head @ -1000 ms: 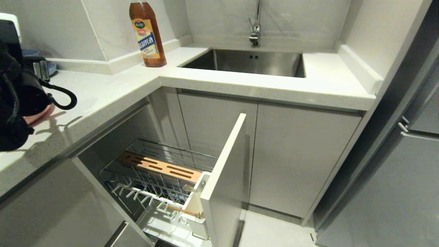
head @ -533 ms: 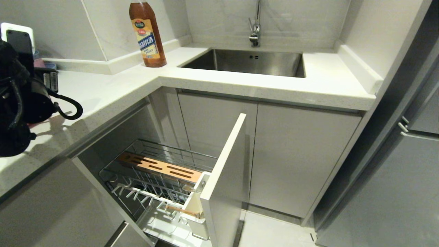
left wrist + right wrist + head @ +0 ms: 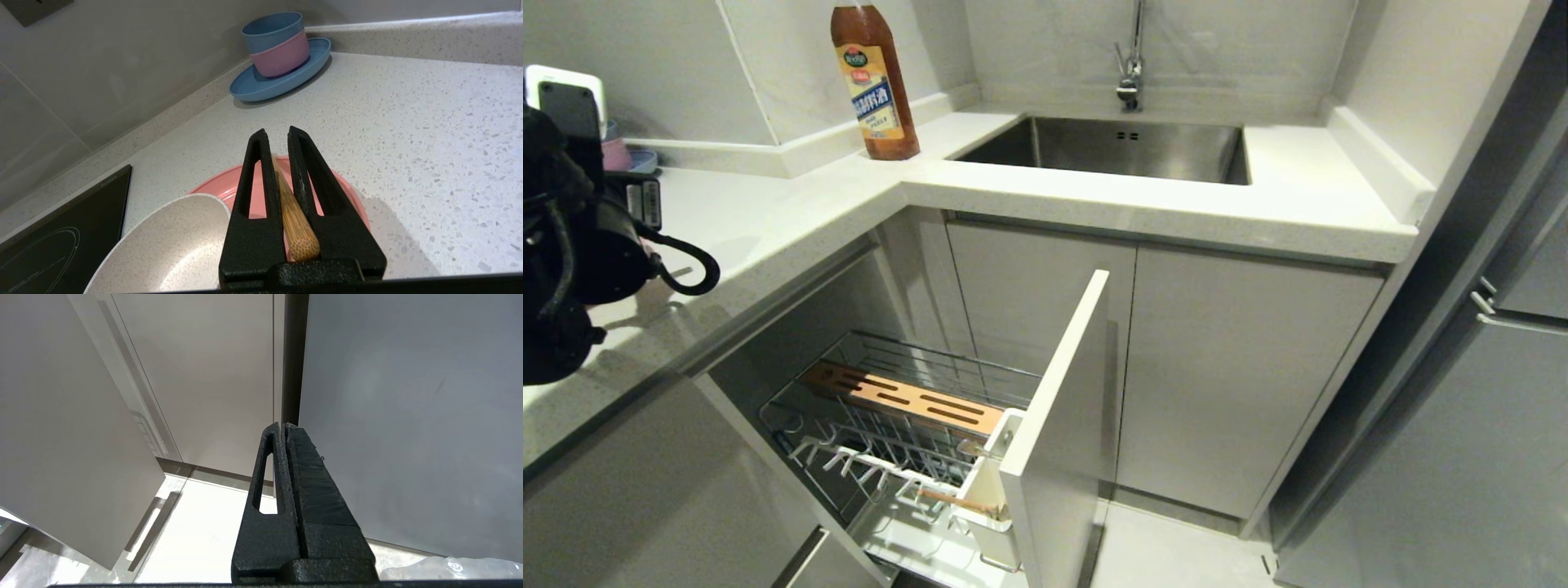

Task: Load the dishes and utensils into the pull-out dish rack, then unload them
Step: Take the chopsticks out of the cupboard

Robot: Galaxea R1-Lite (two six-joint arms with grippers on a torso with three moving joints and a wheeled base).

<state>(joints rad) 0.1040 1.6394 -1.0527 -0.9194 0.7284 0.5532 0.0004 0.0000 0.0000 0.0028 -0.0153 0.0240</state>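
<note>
Left gripper point(image 3: 278, 136) pinching a wooden chopstick point(image 3: 292, 220) between its two black fingers point(image 3: 255, 196). Chopstick: light bamboo, round section, speckled butt end toward the wrist camera, tapering toward the fingertips. Long axis runs along the fingers, thin end pointing forward over the pink plate point(image 3: 347, 192); whether one stick or both is held cannot be told.

Plate lies flat on the speckled counter point(image 3: 429, 143); cream-white bowl point(image 3: 163, 245) overlaps it at about 8 o'clock.

Left wrist view: blue plate point(image 3: 282, 79) with a pink bowl point(image 3: 282, 57) and a blue bowl point(image 3: 271, 30) stacked on it, at 12 o'clock from the gripper; black cooktop point(image 3: 61, 228).

Head view only: pull-out dish rack point(image 3: 907, 441) open below the counter, another chopstick point(image 3: 956, 500) at its utensil cup point(image 3: 988, 498); sink point(image 3: 1111, 147); sauce bottle point(image 3: 874, 82).

Right gripper point(image 3: 284, 430): fingers pressed together, parked facing cabinet fronts point(image 3: 204, 375).
</note>
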